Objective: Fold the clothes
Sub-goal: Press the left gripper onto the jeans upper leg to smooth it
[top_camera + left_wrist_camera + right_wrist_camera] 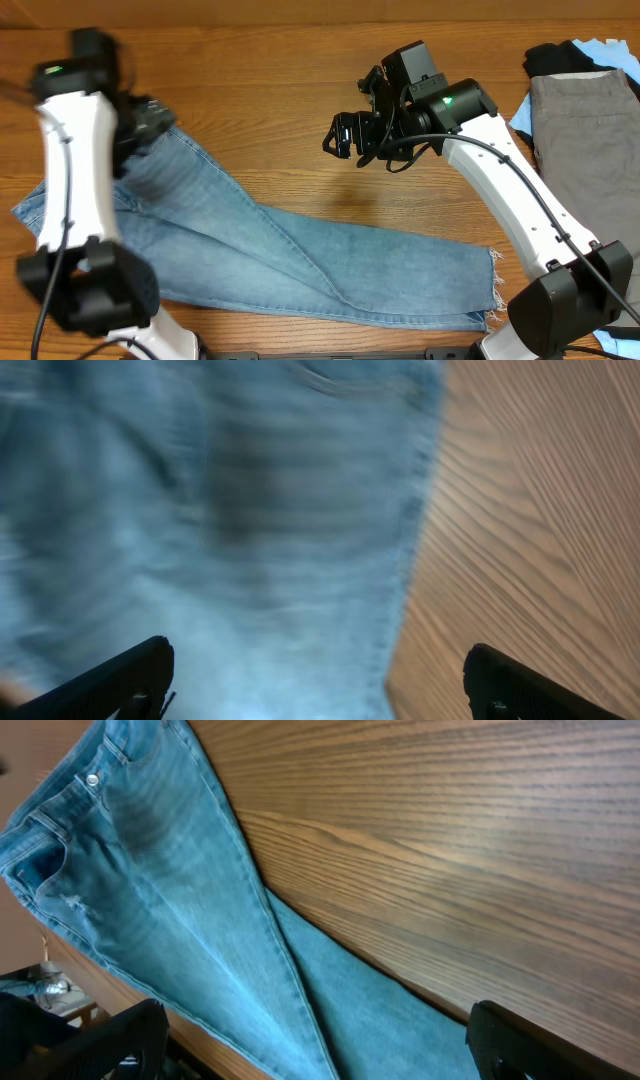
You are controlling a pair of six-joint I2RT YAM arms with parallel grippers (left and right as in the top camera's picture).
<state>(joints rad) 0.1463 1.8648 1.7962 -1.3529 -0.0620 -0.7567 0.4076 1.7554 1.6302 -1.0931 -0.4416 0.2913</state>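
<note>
Light-blue faded denim jeans (pixel 300 255) are spread flat across a brown wood-grain table (pixel 260 60). The waist is placed toward the left and the frayed hems toward the lower right, with the long legs laid together. The left gripper (pixel 315 685), blurred, is held over the waist end of the denim near its edge, its black fingers spread wide with nothing gripped between them. The right gripper (pixel 345 135) is held over bare wood beyond the jeans, likewise released and empty. A folded grey garment (pixel 585 130) is seen at the table's right edge, beside black cloth (pixel 560 58) and pale-blue cloth (pixel 605 47).
</note>
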